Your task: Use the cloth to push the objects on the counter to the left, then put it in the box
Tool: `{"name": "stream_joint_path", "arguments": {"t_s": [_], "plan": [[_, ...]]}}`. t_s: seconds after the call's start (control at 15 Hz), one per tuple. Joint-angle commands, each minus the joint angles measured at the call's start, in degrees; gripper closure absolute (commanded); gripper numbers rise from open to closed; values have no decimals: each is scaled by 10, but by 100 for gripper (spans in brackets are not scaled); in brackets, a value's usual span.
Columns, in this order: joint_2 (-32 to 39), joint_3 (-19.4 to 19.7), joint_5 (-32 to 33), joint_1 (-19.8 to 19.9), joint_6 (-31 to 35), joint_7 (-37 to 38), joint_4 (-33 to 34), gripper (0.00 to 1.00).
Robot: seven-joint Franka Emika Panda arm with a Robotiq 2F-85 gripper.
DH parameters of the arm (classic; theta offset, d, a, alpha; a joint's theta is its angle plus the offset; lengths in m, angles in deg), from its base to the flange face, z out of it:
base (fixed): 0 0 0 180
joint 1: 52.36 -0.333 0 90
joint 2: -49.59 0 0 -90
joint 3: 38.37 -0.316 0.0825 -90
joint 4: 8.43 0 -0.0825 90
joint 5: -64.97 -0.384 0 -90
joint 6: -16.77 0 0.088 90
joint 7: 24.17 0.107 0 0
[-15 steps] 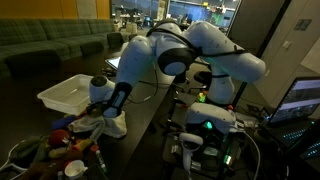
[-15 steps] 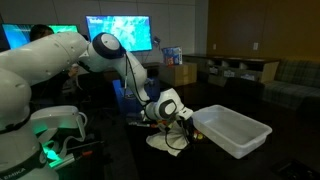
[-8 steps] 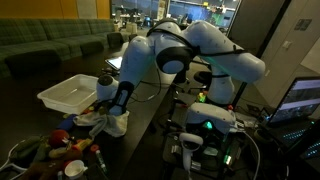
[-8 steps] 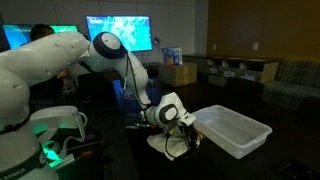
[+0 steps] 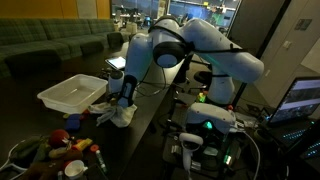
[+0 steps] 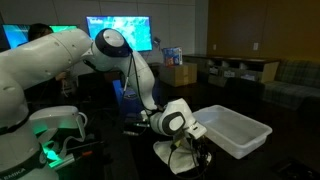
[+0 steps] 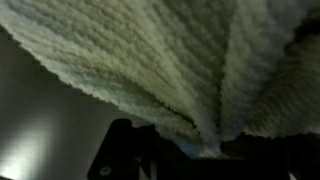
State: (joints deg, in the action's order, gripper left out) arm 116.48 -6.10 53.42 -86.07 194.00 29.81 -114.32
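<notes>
My gripper (image 7: 210,148) is shut on the cream cloth (image 7: 170,60), whose folds bunch into the pinch and fill most of the wrist view. In both exterior views the cloth (image 5: 121,116) (image 6: 178,156) lies bunched under the gripper (image 5: 121,102) (image 6: 184,140) on the dark counter (image 5: 150,125). The white box (image 5: 70,94) (image 6: 235,131) stands close beside the gripper, with the cloth outside its rim. The colourful objects (image 5: 62,147) lie in a cluster at the near end of the counter in an exterior view, apart from the cloth.
A lit tablet (image 5: 117,62) lies beyond the box. The robot's base with green lights (image 5: 208,122) and cables stands beside the counter. Monitors (image 6: 118,32) glow behind the arm, and sofas (image 5: 50,45) line the back.
The gripper has dragged the cloth away from the cluster of objects and along the counter to a spot beside the box. The cloth still drags rather than hanging.
</notes>
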Motion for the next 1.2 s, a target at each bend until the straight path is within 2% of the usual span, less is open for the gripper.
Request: {"name": "stream_joint_path", "arguments": {"t_s": [0.0, 0.33, 0.67, 1.13], "plan": [[16, 4, 2, 31, 3, -29, 9, 92], [37, 17, 4, 60, -9, -56, 60, 92], [79, 41, 5, 64, -26, -62, 141, 92], [84, 10, 7, 77, -25, -69, 196, 92]]}}
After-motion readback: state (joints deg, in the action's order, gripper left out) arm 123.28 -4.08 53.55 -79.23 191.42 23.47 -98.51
